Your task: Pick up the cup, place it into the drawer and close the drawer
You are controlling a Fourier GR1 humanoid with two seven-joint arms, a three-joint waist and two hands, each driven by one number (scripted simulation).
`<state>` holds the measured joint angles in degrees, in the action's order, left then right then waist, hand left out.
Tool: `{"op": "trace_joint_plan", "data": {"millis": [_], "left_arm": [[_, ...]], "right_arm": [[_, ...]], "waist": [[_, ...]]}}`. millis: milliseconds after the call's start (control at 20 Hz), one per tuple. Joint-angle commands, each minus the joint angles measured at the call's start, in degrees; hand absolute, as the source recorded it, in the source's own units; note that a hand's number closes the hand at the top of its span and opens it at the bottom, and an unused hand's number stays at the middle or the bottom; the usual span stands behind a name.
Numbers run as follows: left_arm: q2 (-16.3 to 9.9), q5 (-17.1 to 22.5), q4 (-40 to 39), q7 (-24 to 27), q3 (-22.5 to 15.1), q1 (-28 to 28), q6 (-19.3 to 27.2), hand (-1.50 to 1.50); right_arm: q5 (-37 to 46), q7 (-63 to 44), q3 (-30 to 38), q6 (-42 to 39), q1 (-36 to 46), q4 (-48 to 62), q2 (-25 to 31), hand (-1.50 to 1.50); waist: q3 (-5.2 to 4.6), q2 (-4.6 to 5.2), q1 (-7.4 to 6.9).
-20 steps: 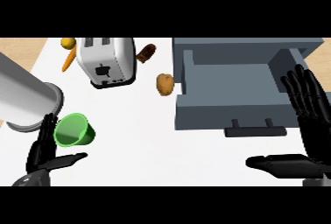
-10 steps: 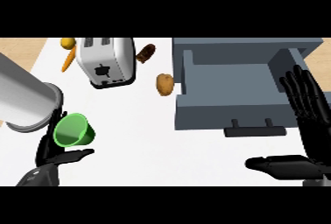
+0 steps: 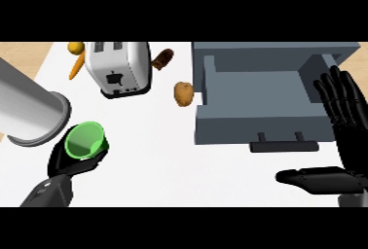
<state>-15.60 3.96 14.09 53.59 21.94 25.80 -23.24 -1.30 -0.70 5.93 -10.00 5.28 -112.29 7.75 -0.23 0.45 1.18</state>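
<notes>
We saw the green cup [image 3: 85,140] on the white bench [image 3: 165,165], beside a big grey can [image 3: 28,114]. Our left robot hand [image 3: 72,163] sat right under the cup with its fingers curled around it. Our right robot hand [image 3: 343,141] rested flat with fingers straight, beside the open grey drawer [image 3: 259,97].

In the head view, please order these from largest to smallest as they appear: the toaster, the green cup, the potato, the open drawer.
1. open drawer
2. toaster
3. green cup
4. potato

The left hand hides part of the cup.
</notes>
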Motion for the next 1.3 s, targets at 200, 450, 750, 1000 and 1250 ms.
{"op": "trace_joint_plan", "data": {"millis": [200, 450, 750, 1000, 1250], "left_arm": [[2.4, 2.3, 1.6, 4.3, 0.3, 2.4, -11.2, 1.50], [2.3, 5.3, 2.0, 6.6, 3.2, 0.7, -6.9, 1.50], [5.0, 3.9, 5.1, 11.8, 1.8, 1.1, -2.0, 1.50], [4.1, 4.8, 9.2, 10.3, 1.1, 2.5, -4.7, 1.50], [6.3, 5.2, 18.5, 0.8, -2.3, 6.2, -1.8, 1.50]], "right_arm": [[1.5, 1.1, -0.9, 0.3, 0.7, 2.4, -0.5, -1.50], [0.1, -1.8, 0.1, -0.5, -0.3, -1.8, 0.8, -1.50], [1.6, 0.1, -0.4, 0.0, -1.1, 0.6, 0.1, -1.50], [0.5, 1.9, 1.5, -0.1, 0.6, 3.1, 0.4, -1.50], [0.4, 1.4, 1.9, -0.1, -1.6, 1.9, 0.4, -1.50]], "waist": [[-0.06, 0.20, 0.40], [0.02, -0.07, 0.22], [0.05, -0.02, 0.09], [0.13, -0.20, -0.65], [0.26, -0.72, -1.40]]}}
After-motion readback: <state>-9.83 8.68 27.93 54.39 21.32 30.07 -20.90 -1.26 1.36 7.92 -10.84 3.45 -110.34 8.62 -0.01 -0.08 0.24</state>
